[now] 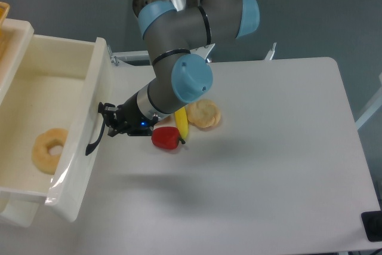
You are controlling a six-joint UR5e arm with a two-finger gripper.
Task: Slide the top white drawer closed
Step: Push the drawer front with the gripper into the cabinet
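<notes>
The top white drawer stands pulled out at the left, a deep cream box with a black arched handle on its front panel. A ring-shaped donut lies inside it. My gripper points left at the upper end of the handle, right up against the front panel. Its black fingers are closed. The arm reaches down from the top of the view.
Just right of the gripper on the white table lie a red fruit, a banana and a round tan pastry. The white cabinet body rises behind the drawer. A black object sits at the table's lower right corner.
</notes>
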